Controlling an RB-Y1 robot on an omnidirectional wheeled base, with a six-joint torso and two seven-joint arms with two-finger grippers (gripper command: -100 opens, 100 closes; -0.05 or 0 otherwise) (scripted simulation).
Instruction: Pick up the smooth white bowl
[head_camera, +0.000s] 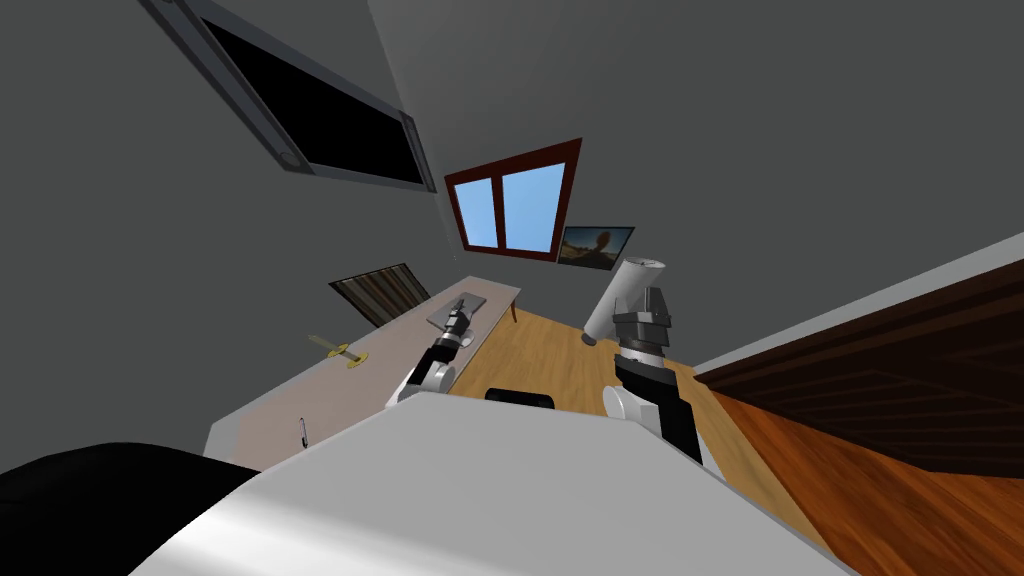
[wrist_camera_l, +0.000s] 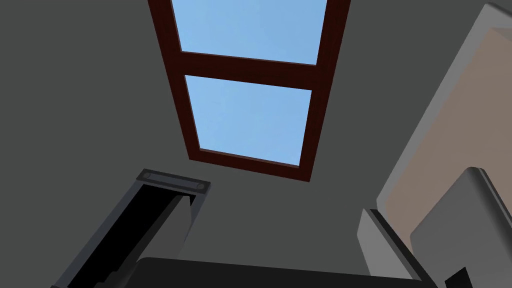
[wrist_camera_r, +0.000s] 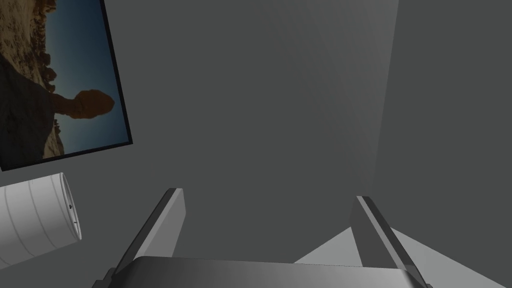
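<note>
My left gripper hangs over the far part of a long beige-topped table, near a flat grey slab lying there. In the left wrist view the left gripper is open with nothing between its fingers; the table's edge and the grey slab lie beside one finger. My right gripper is raised over the wooden floor, to the right of the table. In the right wrist view the right gripper stands open and empty, facing a grey wall.
A gold, sword-shaped object and a pen lie on the table. A white ribbed cylinder stands on the floor just behind the right gripper, also seen as the cylinder beside its finger. Dark wooden furniture runs along the right.
</note>
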